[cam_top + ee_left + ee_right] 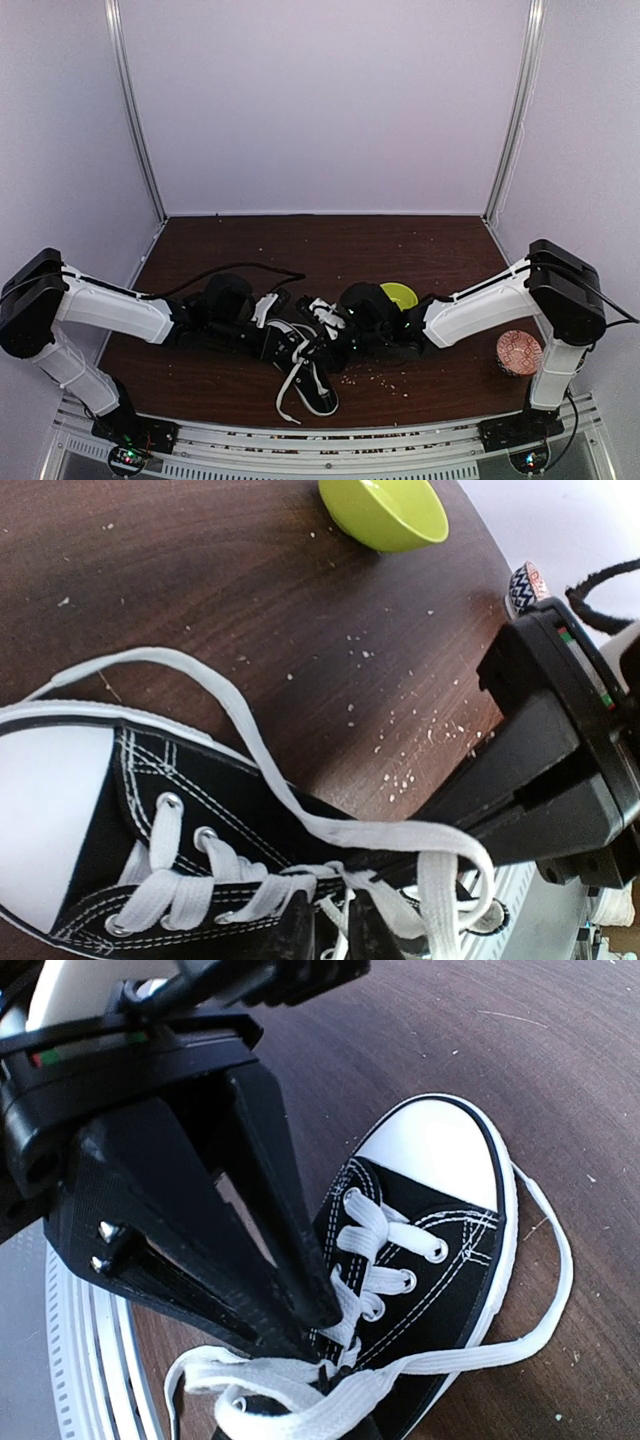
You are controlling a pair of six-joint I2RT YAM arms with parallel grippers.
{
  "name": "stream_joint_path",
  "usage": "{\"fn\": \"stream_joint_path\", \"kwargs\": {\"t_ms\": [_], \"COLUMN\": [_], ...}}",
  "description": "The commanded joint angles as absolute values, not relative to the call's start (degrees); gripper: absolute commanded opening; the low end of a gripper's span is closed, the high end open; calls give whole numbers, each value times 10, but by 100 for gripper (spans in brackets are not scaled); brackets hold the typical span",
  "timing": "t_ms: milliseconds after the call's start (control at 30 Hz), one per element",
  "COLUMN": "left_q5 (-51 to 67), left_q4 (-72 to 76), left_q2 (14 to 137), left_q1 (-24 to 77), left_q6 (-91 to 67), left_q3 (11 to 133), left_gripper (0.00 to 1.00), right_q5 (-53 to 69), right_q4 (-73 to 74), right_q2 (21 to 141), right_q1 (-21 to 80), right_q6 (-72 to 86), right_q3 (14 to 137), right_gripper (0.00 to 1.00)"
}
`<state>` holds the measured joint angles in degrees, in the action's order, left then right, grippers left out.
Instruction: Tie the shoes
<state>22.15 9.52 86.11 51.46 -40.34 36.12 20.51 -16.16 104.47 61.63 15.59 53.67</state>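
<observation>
Left wrist view: black sneaker point(200, 780) on the table point(200, 560), white laces point(185, 892) crossed loose over its tongue. Left gripper point(335, 925) is closing on a strand above the sneaker's tongue; right gripper point(400, 852), jaws pressed together, sits just beside that crossing. Make your pinch firm and draw outward steadily.

Bowl point(399, 295), cup point(518, 352) right; far table point(300, 240) free.

One black sneaker point(318, 388) is lying on one dark wooden table point(400, 240), where two robot arms, one left arm point(110, 305) and one right arm point(480, 308), are working. One green bowl point(399, 295) and one patterned cup point(518, 352) are sharing the tabletop, and pale crumbs point(375, 378), too many to count, are dotting it.
</observation>
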Motion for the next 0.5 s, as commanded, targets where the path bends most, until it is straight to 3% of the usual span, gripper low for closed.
{"fn": "stream_joint_path", "kwargs": {"t_ms": [0, 467], "left_q5": [250, 220], "left_q4": [127, 65], "left_q2": [871, 880], "left_q1": [518, 539], "left_q6": [-391, -347], "left_q3": [371, 409], "left_gripper": [15, 13], "right_q5": [198, 202], "right_q4": [-207, -215], "right_q2": [1027, 1027], "right_q1": [608, 606], "right_q6": [171, 176], "right_q3": [531, 530], "right_gripper": [0, 0]}}
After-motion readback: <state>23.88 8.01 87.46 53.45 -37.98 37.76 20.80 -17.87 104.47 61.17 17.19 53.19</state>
